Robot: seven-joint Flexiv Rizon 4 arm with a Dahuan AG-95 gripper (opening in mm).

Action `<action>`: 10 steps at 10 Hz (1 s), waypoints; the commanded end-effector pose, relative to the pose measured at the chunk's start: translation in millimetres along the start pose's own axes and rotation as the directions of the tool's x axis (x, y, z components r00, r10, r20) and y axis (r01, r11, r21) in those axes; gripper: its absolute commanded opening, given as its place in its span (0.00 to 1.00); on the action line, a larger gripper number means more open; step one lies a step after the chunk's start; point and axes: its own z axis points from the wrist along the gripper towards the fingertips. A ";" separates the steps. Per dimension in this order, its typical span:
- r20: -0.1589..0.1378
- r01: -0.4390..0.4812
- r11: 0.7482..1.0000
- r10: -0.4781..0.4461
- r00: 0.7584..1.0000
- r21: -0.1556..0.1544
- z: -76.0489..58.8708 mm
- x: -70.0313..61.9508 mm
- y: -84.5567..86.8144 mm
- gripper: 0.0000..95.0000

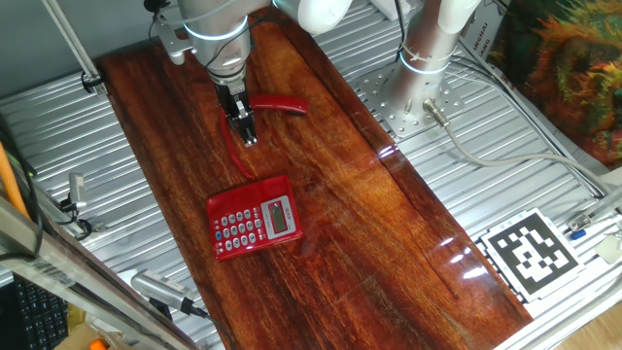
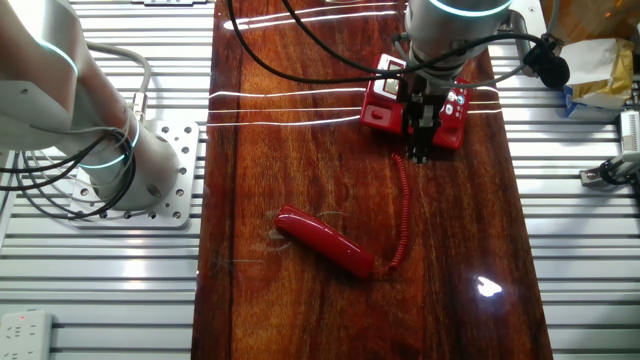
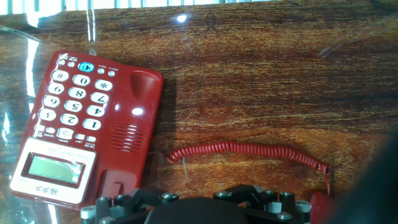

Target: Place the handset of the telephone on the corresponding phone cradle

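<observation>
Handset (image 2: 324,240) near on table (image 2: 260,150), long axis diag., cord end pointing near-right. Coiled cord (image 2: 402,212) runs far to phone cradle (image 2: 385,100). Gripper (image 2: 420,152) between them, holds nothing; finger gap unclear.

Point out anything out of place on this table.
The slim glossy red handset lies off the hook on the wooden tabletop, apart from the squarish red keypad phone base, its coiled red cord stretched between them. The cradle recess is empty. Nothing looks damaged or spilled.

The phone cradle (image 3: 87,124) keypad buttons read digits 0 to 9, star and hash
</observation>
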 end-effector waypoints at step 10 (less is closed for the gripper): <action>-0.050 0.034 0.998 -0.031 0.998 0.061 -2.2 0.5 0.5 0.00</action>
